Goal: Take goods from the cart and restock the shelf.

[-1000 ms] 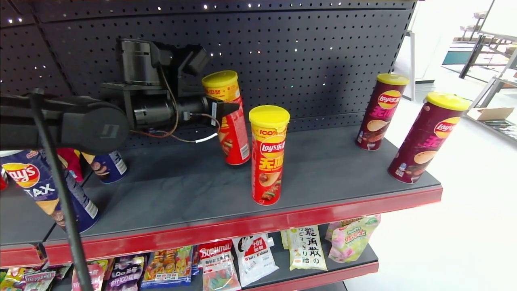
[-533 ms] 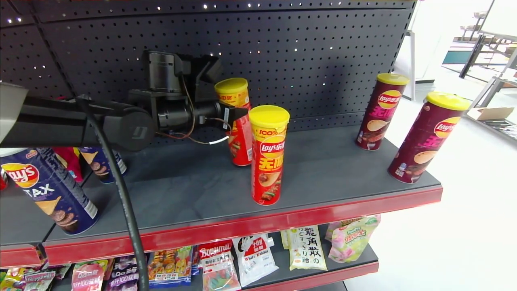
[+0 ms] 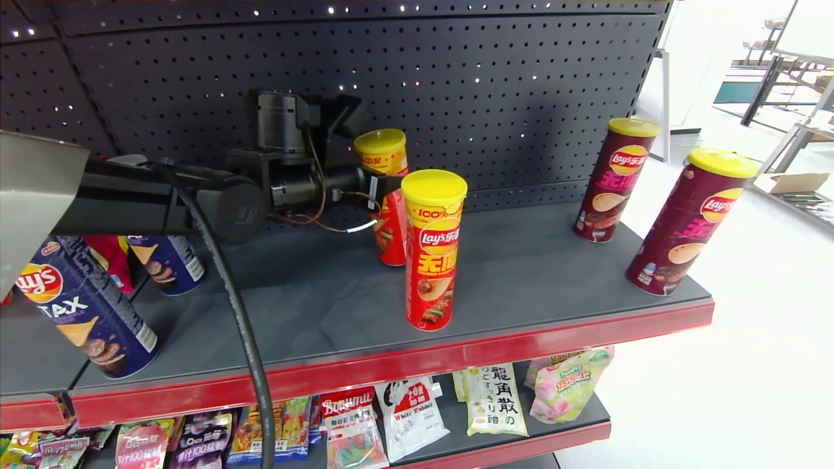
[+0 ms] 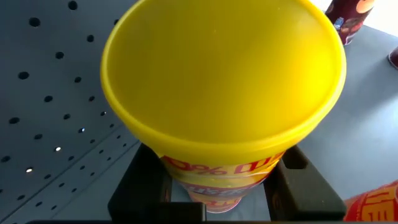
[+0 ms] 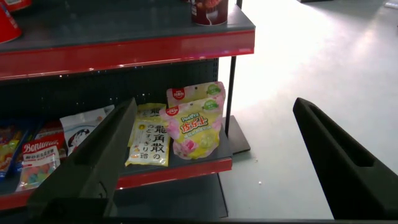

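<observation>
The red can of chips is clamped in the left gripper, whose fingers press on either side of the can below its yellow lid. It stands toward the back edge of the upper shelf, close to the pegboard wall, and leans a little. Its base seems to rest on the shelf board, though the can in front hides part of it. The lid is on, so nothing of the contents shows.

A second red can with the same yellow lid stands upright just in front of it, nearer the shelf's red front edge, which makes two red cans. Two maroon cans are at the shelf's right end, both lidded: one toward the back, one at the front right corner. Two blue cans are at the left end, one near the front edge and one farther back.

The lower shelf carries a row of snack bags, among them a pink and green bag beside a white and yellow bag toward its right end.

The right gripper is down at the level of that lower shelf, its fingers spread wide with nothing between them.
</observation>
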You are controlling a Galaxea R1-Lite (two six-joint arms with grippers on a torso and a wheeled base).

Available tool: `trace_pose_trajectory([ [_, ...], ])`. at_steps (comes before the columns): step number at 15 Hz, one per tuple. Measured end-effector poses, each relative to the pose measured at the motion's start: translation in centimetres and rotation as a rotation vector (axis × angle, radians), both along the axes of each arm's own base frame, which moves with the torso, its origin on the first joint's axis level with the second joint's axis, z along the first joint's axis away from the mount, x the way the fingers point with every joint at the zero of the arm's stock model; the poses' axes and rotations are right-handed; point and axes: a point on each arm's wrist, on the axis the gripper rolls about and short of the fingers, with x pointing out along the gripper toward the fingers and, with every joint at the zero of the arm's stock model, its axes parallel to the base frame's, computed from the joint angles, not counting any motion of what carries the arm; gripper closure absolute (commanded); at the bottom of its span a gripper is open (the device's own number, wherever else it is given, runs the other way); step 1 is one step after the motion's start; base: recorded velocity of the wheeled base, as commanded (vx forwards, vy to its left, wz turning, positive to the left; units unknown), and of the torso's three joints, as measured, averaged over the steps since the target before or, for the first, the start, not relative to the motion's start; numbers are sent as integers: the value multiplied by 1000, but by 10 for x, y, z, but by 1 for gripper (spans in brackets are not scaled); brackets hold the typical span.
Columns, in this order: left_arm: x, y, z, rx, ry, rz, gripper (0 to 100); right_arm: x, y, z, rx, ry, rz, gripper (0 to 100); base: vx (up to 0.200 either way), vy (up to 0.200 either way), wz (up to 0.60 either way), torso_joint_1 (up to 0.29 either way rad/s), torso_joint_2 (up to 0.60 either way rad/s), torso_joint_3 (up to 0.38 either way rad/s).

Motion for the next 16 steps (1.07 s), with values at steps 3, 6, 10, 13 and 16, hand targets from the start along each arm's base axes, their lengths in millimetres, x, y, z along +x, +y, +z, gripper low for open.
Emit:
trace_pose_trajectory([
  [3, 1, 0, -2, 25, -12, -6, 100, 0, 0, 0, 0, 0, 0, 0, 0, 0, 0, 0, 0, 0],
  [6, 1, -3, -6, 52, -7, -16, 100, 0, 0, 0, 0, 0, 0, 0, 0, 0, 0, 0, 0, 0],
  [10, 0, -7, -5, 51, -8, -17, 100, 0, 0, 0, 0, 0, 0, 0, 0, 0, 0, 0, 0, 0],
  [13, 3, -13, 1, 50, -35, 56, 100, 0, 0, 0, 0, 0, 0, 0, 0, 0, 0, 0, 0, 0],
  [16, 4, -15, 2, 20, -20, 149, 100, 0, 0, 0, 0, 0, 0, 0, 0, 0, 0, 0, 0, 0],
])
